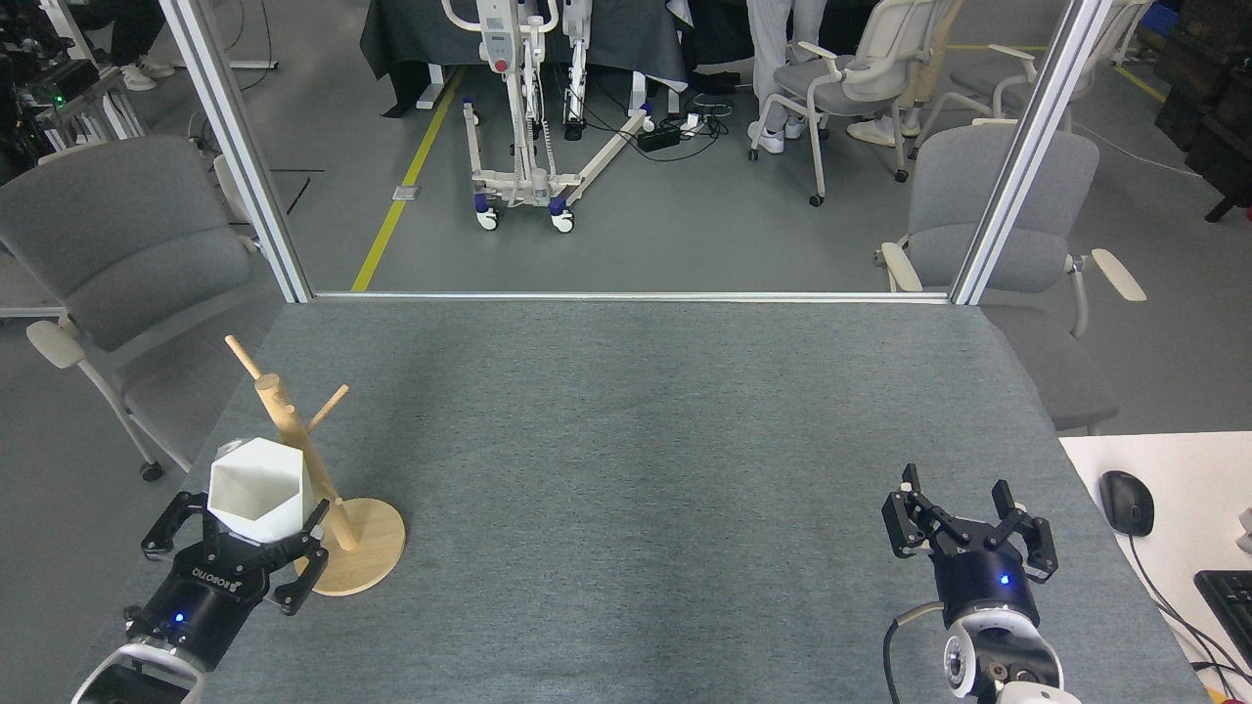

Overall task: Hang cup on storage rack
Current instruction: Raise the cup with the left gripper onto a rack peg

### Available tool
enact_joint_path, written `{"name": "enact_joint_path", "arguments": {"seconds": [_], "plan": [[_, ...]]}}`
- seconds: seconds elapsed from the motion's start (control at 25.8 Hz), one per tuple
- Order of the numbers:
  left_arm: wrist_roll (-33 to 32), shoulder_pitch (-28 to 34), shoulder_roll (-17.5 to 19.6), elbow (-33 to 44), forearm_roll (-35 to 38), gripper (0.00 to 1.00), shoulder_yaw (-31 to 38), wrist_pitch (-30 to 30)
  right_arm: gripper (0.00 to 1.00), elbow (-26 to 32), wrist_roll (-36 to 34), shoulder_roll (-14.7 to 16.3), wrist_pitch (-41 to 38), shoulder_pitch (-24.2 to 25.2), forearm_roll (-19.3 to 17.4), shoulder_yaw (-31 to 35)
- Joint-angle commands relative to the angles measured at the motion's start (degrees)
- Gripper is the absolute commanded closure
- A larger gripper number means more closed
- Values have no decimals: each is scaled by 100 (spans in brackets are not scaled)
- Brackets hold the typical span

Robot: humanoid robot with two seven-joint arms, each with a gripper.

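- Left gripper (238, 540) clamped the white cup (260, 490), rim up, just left of the rack (311, 469) post.
- Rack stood on the grey table (636, 440), near its left edge.
- Right gripper (968, 518) empty, fingers spread, well apart.

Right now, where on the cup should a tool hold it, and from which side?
Grip the cup low on its faceted walls, from below and the near side, as the left tool does. That probably suits hanging: the open rim faces up, and the rack stands just right of it.
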State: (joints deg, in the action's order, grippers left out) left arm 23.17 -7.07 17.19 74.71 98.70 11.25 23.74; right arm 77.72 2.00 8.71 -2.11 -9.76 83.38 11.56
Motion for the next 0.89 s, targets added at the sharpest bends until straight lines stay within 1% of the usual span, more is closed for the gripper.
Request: {"name": "enact_joint_path", "arguments": {"seconds": [0.0,0.12,0.27,0.39,0.54,0.66,0.85], "plan": [[3,13,3,-9,0,3,0,34,0,-11,2,-27,0,-9,3,22],[3,13,3,-9,0,2,-9,34,1,33,2,26,-9,-9,-5,22],[-6,13,-14,-35,0,2,-18,34,0,15,2,-53,0,-9,12,31],[-6,22,-23,-158,0,1,-27,34,1,24,-7,-18,-9,-9,3,22],[-6,13,-155,-237,0,1,-35,34,0,-2,2,-88,8,-9,21,31],[-6,4,-243,-422,0,1,-35,25,0,59,-7,-18,-27,9,3,13],[-6,-5,-357,-598,9,1,-35,-1,1,-11,2,-89,0,-9,21,39]]}}
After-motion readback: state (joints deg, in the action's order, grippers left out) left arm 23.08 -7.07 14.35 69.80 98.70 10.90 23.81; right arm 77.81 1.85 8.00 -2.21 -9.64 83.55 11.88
